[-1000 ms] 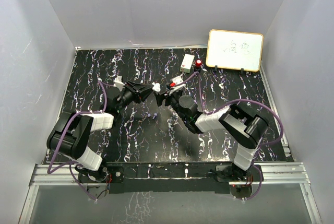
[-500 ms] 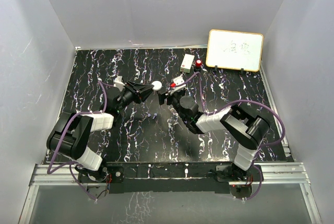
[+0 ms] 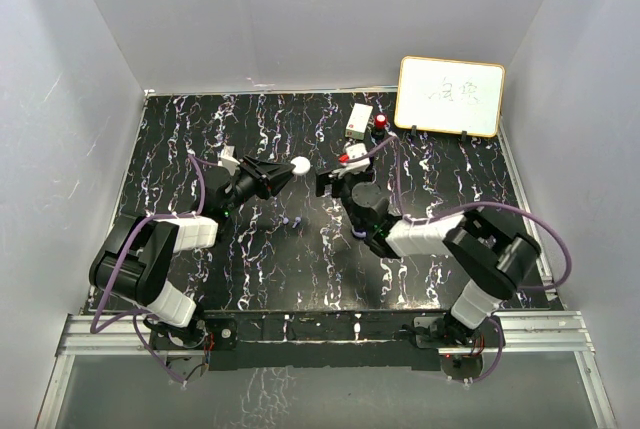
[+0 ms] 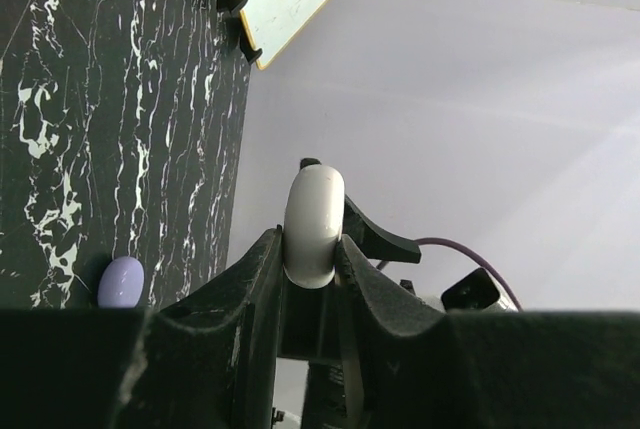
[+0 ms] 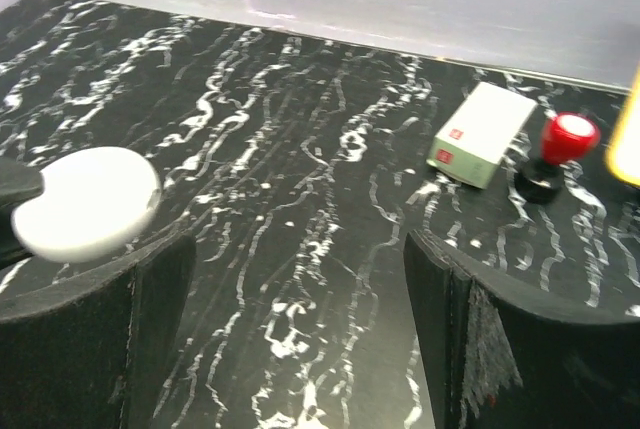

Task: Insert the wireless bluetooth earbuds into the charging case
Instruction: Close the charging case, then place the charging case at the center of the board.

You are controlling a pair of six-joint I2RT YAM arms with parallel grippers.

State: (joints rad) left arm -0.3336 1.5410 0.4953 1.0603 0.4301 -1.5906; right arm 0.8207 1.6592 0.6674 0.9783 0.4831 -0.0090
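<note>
A round white charging case is pinched edge-on between the fingers of my left gripper, which is shut on it above the table. From the top view the case sits at the tip of the left gripper. My right gripper stands just right of the case, open and empty. In the right wrist view its fingers are spread wide and the case lies off to the left. Two small purple earbuds rest on the black marbled table below the left gripper.
A white and green box and a red knob stand at the back of the table. A whiteboard leans at the back right. White walls enclose the table on three sides.
My right gripper has pulled back to the right, away from the case, and opened wider. The left gripper has kept its hold on the case in place.
</note>
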